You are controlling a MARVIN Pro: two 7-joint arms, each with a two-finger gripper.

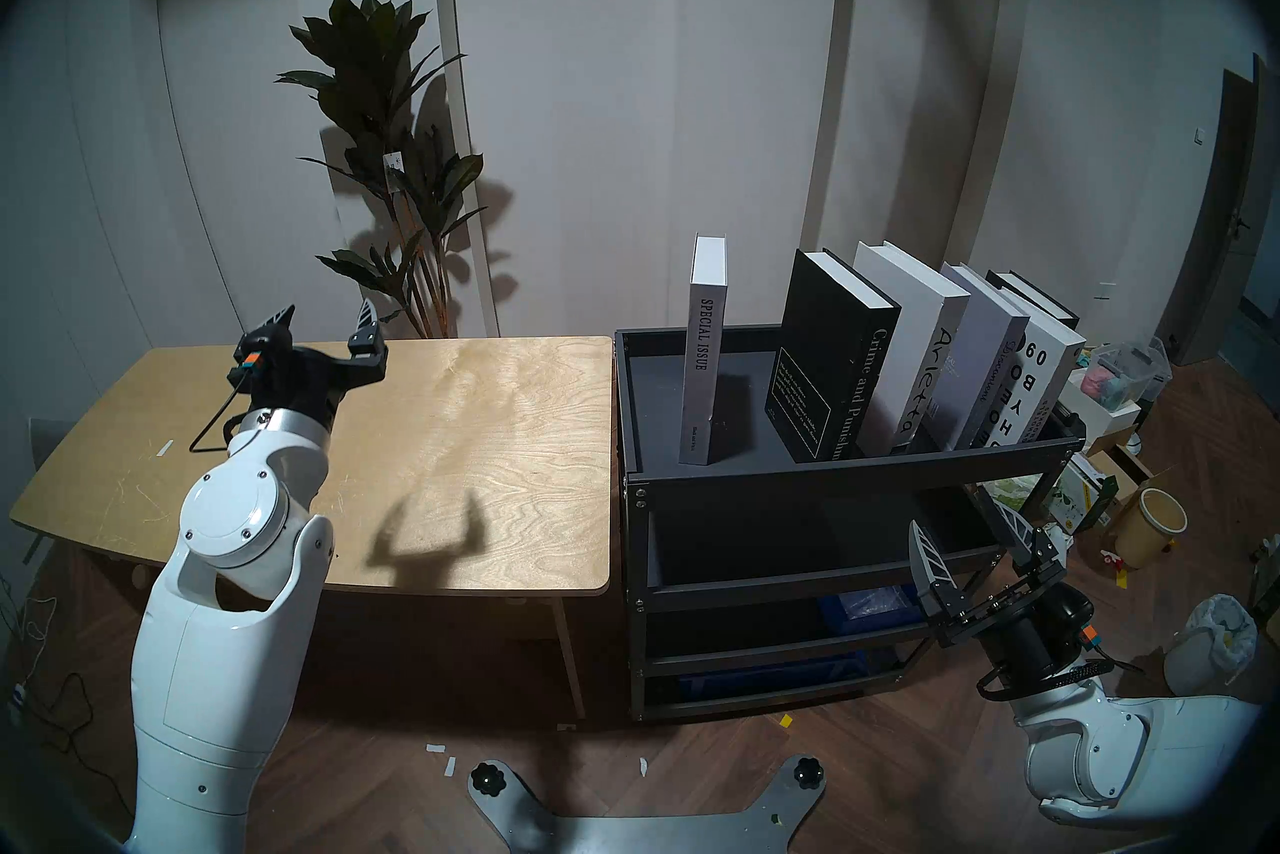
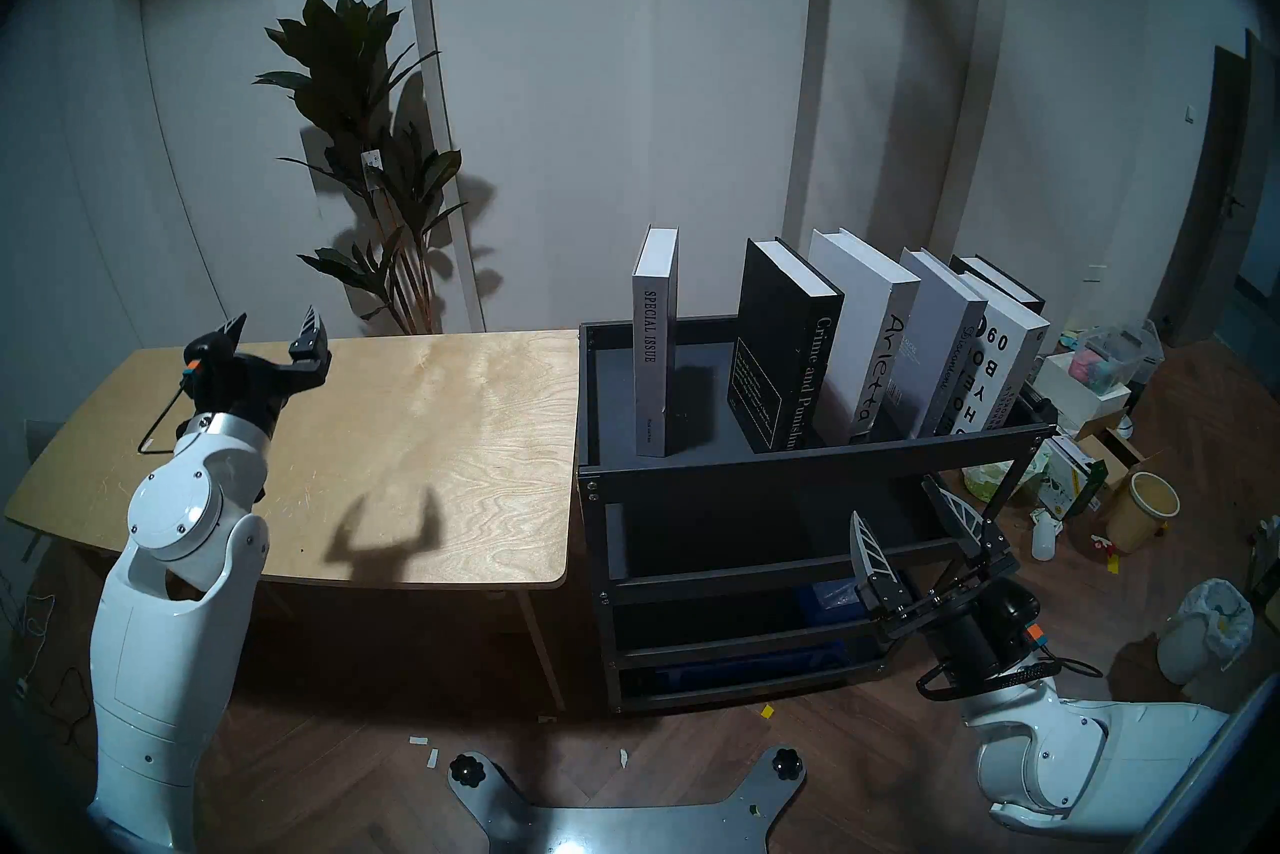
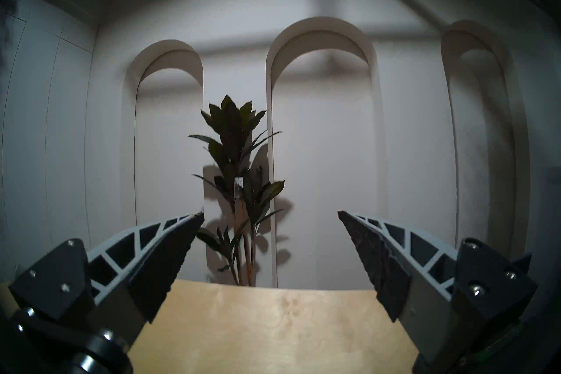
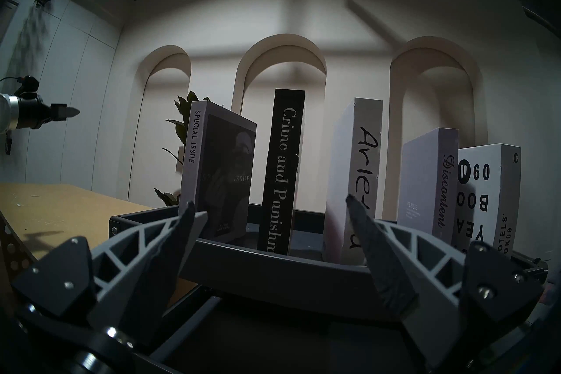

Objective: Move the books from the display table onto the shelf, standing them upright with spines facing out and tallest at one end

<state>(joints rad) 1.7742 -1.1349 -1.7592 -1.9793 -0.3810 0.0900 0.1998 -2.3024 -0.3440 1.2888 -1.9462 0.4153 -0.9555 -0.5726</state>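
Six books stand on the top tray of the black shelf (image 1: 831, 475). SPECIAL ISSUE (image 1: 703, 360) stands upright alone at the left. After a gap come Crime and Punishment (image 1: 831, 360), Arietta (image 1: 907, 346), Discontent (image 1: 983, 360), a white lettered book (image 1: 1042, 388) and a black one (image 1: 1032, 294), standing upright with spines out. My left gripper (image 1: 325, 310) is open and empty above the front left of the display table (image 1: 450, 450). My right gripper (image 1: 959, 516) is open and empty, below and in front of the tray's right end.
A potted plant (image 1: 388, 173) stands behind the table. Blue bins (image 1: 866, 606) sit in the shelf's lower tiers. Floor clutter lies at the right: a clear box (image 1: 1122, 374), a tan bucket (image 1: 1150, 527), a white bagged bin (image 1: 1212, 645). My base plate (image 1: 644, 825) is at the front.
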